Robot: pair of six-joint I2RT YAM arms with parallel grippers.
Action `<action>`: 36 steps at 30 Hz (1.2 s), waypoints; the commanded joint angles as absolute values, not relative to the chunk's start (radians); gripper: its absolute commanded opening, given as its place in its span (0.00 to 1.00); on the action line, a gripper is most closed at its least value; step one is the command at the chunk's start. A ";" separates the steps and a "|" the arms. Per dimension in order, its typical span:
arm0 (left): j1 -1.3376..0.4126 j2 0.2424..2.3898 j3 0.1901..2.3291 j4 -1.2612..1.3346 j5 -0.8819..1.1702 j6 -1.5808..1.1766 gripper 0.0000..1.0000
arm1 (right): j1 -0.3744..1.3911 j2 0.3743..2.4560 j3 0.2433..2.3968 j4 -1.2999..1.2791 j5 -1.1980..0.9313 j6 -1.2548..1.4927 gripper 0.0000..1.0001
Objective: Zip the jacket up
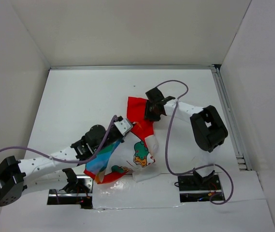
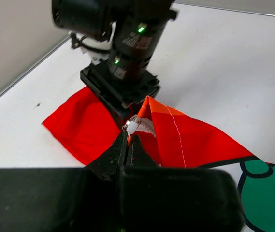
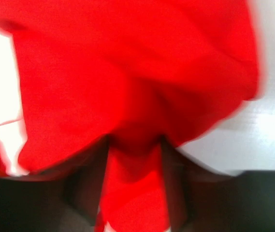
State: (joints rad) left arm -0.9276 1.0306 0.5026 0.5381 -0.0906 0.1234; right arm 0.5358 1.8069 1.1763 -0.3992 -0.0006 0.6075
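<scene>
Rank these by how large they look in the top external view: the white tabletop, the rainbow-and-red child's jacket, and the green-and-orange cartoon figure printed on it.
Largest to smallest:
1. white tabletop
2. rainbow-and-red child's jacket
3. green-and-orange cartoon figure

Both our arms reach in toward the middle, hands close together.
Our left arm (image 1: 45, 162) stretches low from the near left corner. The left hand (image 1: 124, 126) is clamped tight, its tips pinching an edge of the jacket (image 1: 139, 155). Our right arm (image 1: 197, 116) bends at the elbow and turns back leftward, the right hand (image 1: 152, 109) pointing down. Its fingers (image 3: 86, 193) stand apart with the jacket's red cloth between them; we cannot tell whether they grip it.
</scene>
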 commanded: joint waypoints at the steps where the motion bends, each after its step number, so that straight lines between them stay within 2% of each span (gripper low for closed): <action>1: -0.922 1.019 0.521 0.583 -0.052 0.113 0.00 | 0.535 1.897 1.290 -0.445 0.126 0.646 0.42; 2: -0.920 1.026 0.525 0.586 -0.054 0.121 0.00 | 0.532 1.914 1.316 -0.463 0.121 0.643 0.28; 3: -0.919 1.031 0.532 0.587 -0.054 0.126 0.00 | 0.526 1.948 1.377 -0.474 0.135 0.644 0.20; 4: -0.917 1.035 0.534 0.594 -0.052 0.132 0.00 | 0.520 1.963 1.408 -0.483 0.147 0.646 0.03; 5: -0.916 1.042 0.537 0.600 -0.049 0.144 0.00 | 0.514 1.974 1.428 -0.483 0.153 0.631 0.00; 11: -0.868 1.083 0.590 0.624 0.012 0.179 0.00 | 0.342 1.993 1.600 -0.446 0.164 0.634 0.00; 14: -0.835 1.112 0.632 0.617 0.070 0.189 0.00 | 0.243 2.046 1.849 -0.492 0.212 0.606 0.00; 17: -0.831 1.127 0.621 0.630 0.090 0.187 0.00 | 0.183 2.086 1.968 -0.528 0.160 0.571 0.00; 20: -0.830 1.137 0.591 0.661 0.115 0.166 0.00 | 0.179 2.057 1.913 -0.512 0.015 0.508 0.00; 21: -0.830 1.141 0.586 0.669 0.118 0.161 0.00 | 0.183 2.037 1.869 -0.480 -0.027 0.485 0.02; 24: -0.830 1.169 0.566 0.701 0.115 0.143 0.00 | 0.198 1.919 1.657 -0.393 -0.104 0.466 0.24; 25: -0.831 1.186 0.554 0.709 0.115 0.131 0.00 | 0.204 1.852 1.610 -0.379 -0.107 0.465 0.46; 27: -0.836 1.199 0.535 0.719 0.118 0.117 0.00 | 0.212 1.786 1.487 -0.347 -0.135 0.459 0.67; 30: -0.853 1.239 0.512 0.745 0.077 0.103 0.00 | 0.241 1.654 1.361 -0.341 -0.172 0.450 0.79; 34: -0.888 1.269 0.506 0.794 0.006 0.117 0.00 | 0.299 1.519 1.252 -0.377 -0.247 0.434 0.78; 36: -0.896 1.273 0.502 0.822 0.006 0.129 0.00 | 0.324 1.503 1.207 -0.417 -0.270 0.434 0.73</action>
State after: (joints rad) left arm -0.8829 1.2720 0.5011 0.6712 0.0273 0.1249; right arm 0.2924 1.5597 1.2453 -0.4122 -0.1970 0.4553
